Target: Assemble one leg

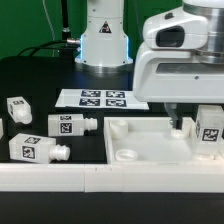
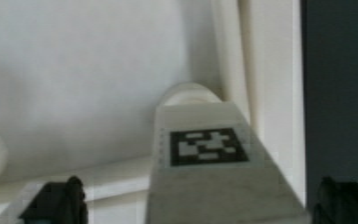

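A white leg (image 1: 210, 130) with a square marker tag stands upright at the corner of the large white panel (image 1: 150, 140) on the exterior view's right. My gripper (image 1: 195, 122) is down around it. In the wrist view the leg (image 2: 211, 150) lies between my two dark fingertips (image 2: 55, 200), with a gap on each side. My gripper (image 2: 201, 205) is open and does not grip the leg. The leg's peg end is visible. Four more legs lie loose on the exterior view's left, one of them here (image 1: 70, 125).
The marker board (image 1: 100, 98) lies flat behind the panel, in front of the arm's base (image 1: 104, 40). Three loose legs (image 1: 18, 108) (image 1: 38, 148) lie near the exterior view's left edge. A white rail (image 1: 90, 178) runs along the front.
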Robot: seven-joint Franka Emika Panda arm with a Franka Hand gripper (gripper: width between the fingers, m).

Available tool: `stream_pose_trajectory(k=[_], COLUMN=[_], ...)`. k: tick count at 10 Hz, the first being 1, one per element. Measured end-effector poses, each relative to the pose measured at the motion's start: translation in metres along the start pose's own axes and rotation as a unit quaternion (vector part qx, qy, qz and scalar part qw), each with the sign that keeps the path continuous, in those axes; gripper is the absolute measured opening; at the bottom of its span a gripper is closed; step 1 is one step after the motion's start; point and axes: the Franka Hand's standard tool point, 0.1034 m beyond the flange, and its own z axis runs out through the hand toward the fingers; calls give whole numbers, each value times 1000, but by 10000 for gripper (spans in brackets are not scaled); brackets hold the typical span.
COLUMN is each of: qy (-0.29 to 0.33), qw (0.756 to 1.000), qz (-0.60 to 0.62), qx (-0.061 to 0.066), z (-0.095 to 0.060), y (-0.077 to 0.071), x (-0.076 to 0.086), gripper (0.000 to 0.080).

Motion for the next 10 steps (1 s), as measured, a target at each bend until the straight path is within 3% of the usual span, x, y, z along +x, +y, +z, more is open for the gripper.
stream_pose_trajectory(k=[1, 2, 3, 4, 7, 8, 9, 10], qy=[0, 0, 0, 0, 1, 11, 20, 25], qw=[1000, 1000, 999, 996, 973, 959, 931, 885], qz=[14, 22, 40, 93, 231, 284, 364, 464], qx=[0, 0, 0, 1, -3, 3, 12, 29], z=[0, 0, 0, 0, 1, 1, 0, 1], y=[1, 2, 2, 2, 1, 0, 1, 1], x=[0, 1, 1, 1, -1, 1, 3, 2], gripper=[553, 553, 351, 284, 284, 284, 284, 284])
